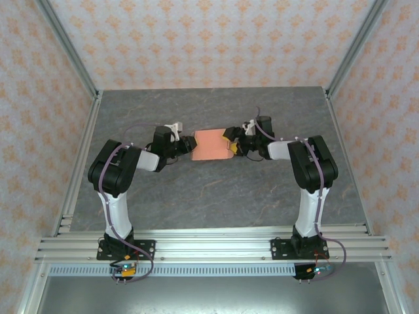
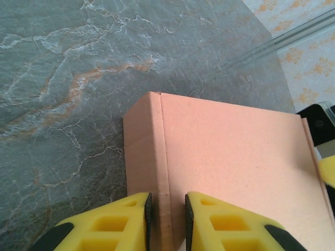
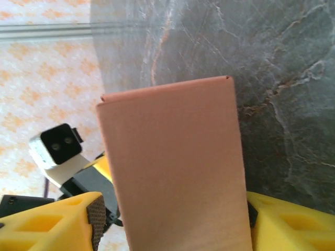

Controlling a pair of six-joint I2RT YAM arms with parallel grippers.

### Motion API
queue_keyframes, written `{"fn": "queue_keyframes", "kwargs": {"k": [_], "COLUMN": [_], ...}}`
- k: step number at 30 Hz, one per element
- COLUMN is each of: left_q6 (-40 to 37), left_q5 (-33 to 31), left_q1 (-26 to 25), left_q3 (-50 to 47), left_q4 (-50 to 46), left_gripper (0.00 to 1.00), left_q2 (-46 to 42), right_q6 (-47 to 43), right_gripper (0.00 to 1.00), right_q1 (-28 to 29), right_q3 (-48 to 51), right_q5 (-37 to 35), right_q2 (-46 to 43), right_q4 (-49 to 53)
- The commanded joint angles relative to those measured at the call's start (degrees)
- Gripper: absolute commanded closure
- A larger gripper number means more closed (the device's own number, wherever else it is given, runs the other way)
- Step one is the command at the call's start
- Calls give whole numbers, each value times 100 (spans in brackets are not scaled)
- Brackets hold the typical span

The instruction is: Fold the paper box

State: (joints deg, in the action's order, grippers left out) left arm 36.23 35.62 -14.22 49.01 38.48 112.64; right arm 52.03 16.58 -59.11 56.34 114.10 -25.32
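Note:
The paper box (image 1: 211, 144) is a small flat salmon-orange rectangle in the middle of the table, with one gripper at each end. My left gripper (image 1: 192, 144) is at its left end. In the left wrist view its jaws (image 2: 167, 212) stand narrow, shut on a folded edge of the paper box (image 2: 230, 157). My right gripper (image 1: 230, 145) is at the right end. In the right wrist view it (image 3: 174, 217) is open and straddles the paper box (image 3: 172, 162), with a gap at the left pad (image 3: 96, 219). I cannot tell whether the box is lifted.
The grey marbled table (image 1: 216, 190) has free room all round the box. Patterned walls and aluminium posts (image 1: 69, 59) close in the sides and back. A metal rail (image 1: 209, 245) with both arm bases runs along the near edge.

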Motion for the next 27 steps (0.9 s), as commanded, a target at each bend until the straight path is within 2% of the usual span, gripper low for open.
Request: {"fn": "queue_keyframes", "kwargs": {"k": [1,6,7,9,13,14,17,21,23,26,27], "left_q6": [36,-36,-58,-72,-352,-606,-2044,-3452,-4178,-5602,-5824], "left_q5": [-88,-142,-151,-134,-249,-345,-442,-382,-460,-1248,-1510], "left_q1": [23,23,19,19,-8,-40,-239,-407,-710,-1476,-1636], "left_q3": [-102,-39,-32,-27,-116,-195,-514,-1052,-1374,-1814,-1887], "left_q4": [-516,-785,-821,-849,-819,-784,-772,-795,-686,-822,-858], "left_gripper": [73,58,57,53,34,33,32,31,29,25,24], "left_q2": [74,-429,-556,-803,-1409,-1618,-2194,-2831,-3149,-3479,-3519], "right_q6": [775,1050,1095,1187,1638,1799,2192,2100,2061,2103,2091], "right_gripper": [36,50,53,56,56,56,56,55,55,55,55], "right_q1": [38,47,47,44,34,38,7,-99,-170,-290,-318], "right_q3": [108,185,203,295,562,629,860,988,1035,1071,1091], "right_q5": [-72,-220,-220,-279,-428,-439,-435,-276,-111,201,288], "right_q2": [8,-29,-29,-83,-329,-436,-868,-1544,-1771,-2001,-2084], "right_q4": [-1004,-1093,-1160,-1223,-1419,-1418,-1034,673,1317,1949,2057]}}
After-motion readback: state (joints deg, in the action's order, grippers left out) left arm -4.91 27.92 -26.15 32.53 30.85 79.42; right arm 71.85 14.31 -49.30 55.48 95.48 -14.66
